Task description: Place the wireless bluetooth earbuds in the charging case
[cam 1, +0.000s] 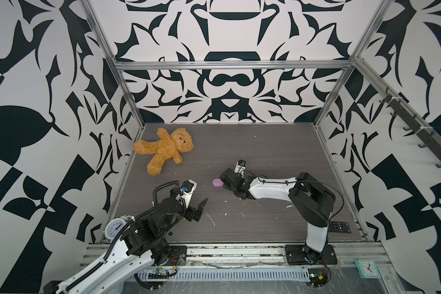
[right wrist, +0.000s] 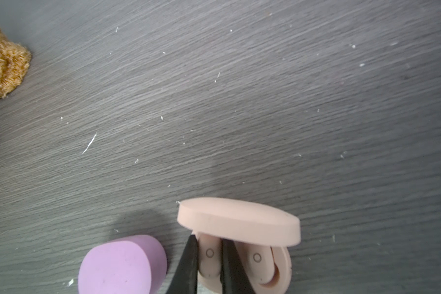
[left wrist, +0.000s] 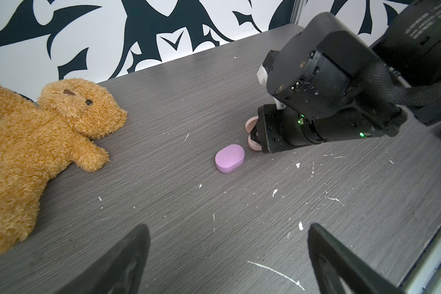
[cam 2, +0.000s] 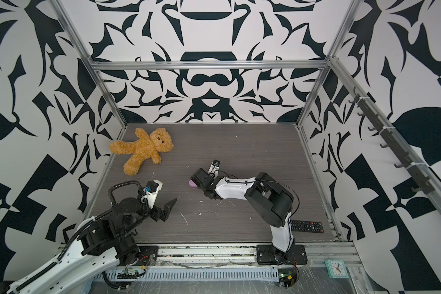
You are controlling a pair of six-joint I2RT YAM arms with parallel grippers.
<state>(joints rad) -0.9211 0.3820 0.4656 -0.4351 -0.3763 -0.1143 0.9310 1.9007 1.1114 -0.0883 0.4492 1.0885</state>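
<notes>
Right jaws pinch a peach bud (right wrist: 209, 255) from both sides, their 2 black tips closed against it in the right wrist view. That bud sits in the base of the peach case (right wrist: 239, 221), whose lid stands raised over it. A 2nd bud (right wrist: 259, 262) lies in the well next to it, untouched. The lilac case (right wrist: 122, 264) lies shut just beside the peach case, on the grey tabletop (cam 1: 265, 152). In both top views the right arm (cam 1: 267, 189) stretches low toward the middle and hides the peach case, so only the lilac case (cam 2: 192, 183) shows at its tip. From the left wrist view the peach case (left wrist: 251, 126) peeks out behind the right arm's black head, with the lilac case (left wrist: 229, 158) in front of it. Left jaws stand wide apart and hold nothing, above the tabletop's front left, well apart from both cases. A bear (cam 1: 163, 150) lies at the back left, a remote (cam 1: 339, 226) at the front right behind the right arm, and white scraps (cam 1: 210, 219) dot the tabletop.
</notes>
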